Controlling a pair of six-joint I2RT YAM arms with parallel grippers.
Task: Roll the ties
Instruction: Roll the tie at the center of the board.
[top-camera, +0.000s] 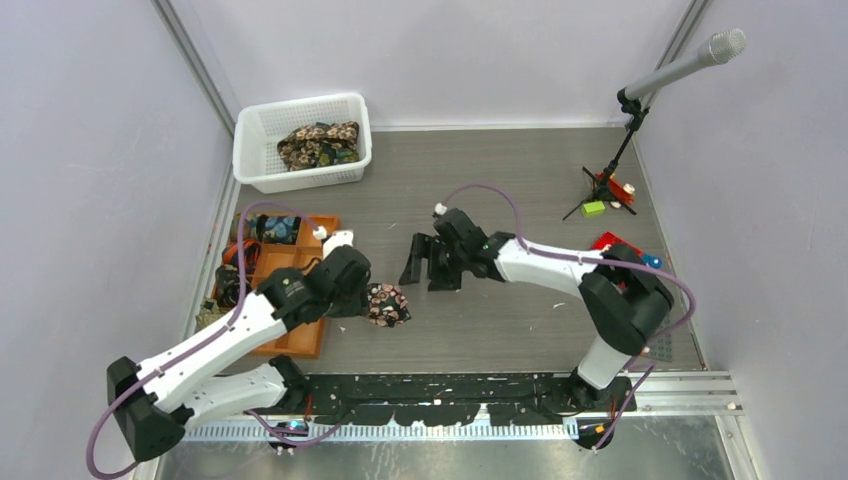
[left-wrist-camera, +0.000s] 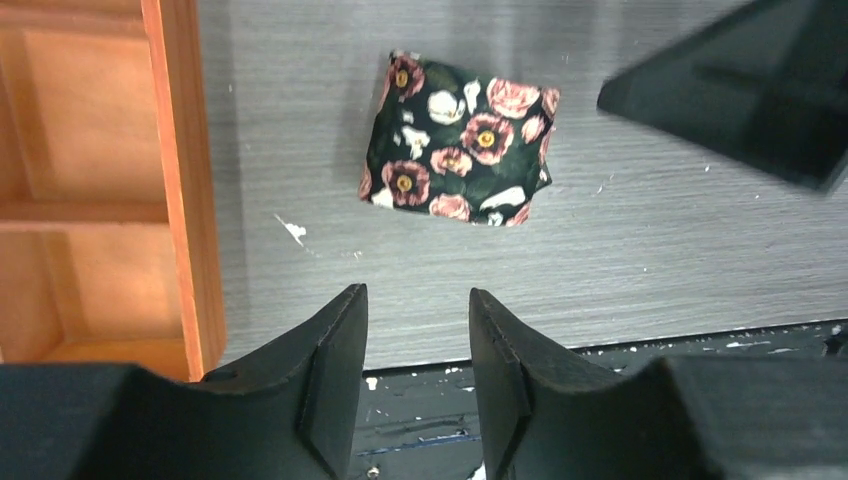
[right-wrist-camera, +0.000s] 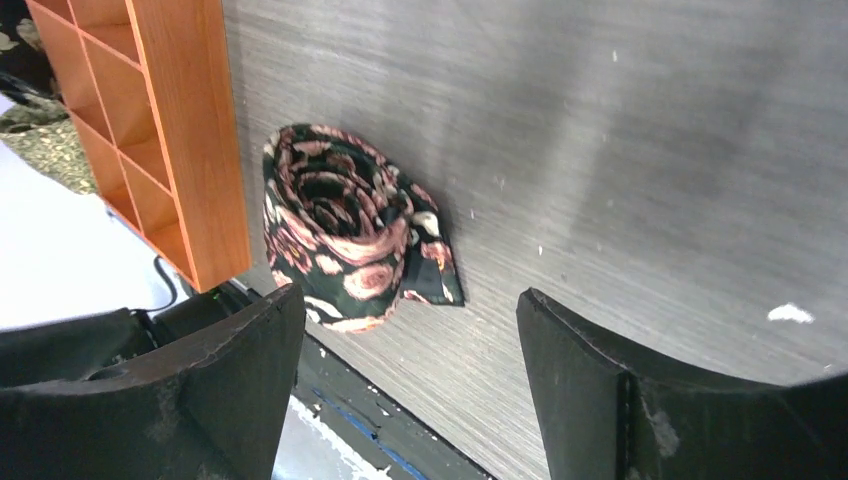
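A black tie with pink-cream flowers lies rolled into a tight bundle (top-camera: 386, 304) on the grey table, beside the orange tray. The left wrist view shows the roll (left-wrist-camera: 458, 140) ahead of my left gripper (left-wrist-camera: 418, 300), which stands open with bare table between its fingers. My left gripper (top-camera: 362, 298) sits just left of the roll in the top view. From the right wrist view the roll (right-wrist-camera: 340, 228) shows its coiled end. My right gripper (right-wrist-camera: 410, 310) is wide open and empty, and hovers (top-camera: 430, 263) up and to the right of the roll. More ties (top-camera: 318, 146) lie heaped in the white basket.
The orange compartment tray (top-camera: 303, 341) lies at the left, with a rolled tie (top-camera: 281, 229) in a far compartment. The white mesh basket (top-camera: 254, 147) stands at the back left. A microphone stand (top-camera: 612, 170) is at the back right, small coloured items near its foot.
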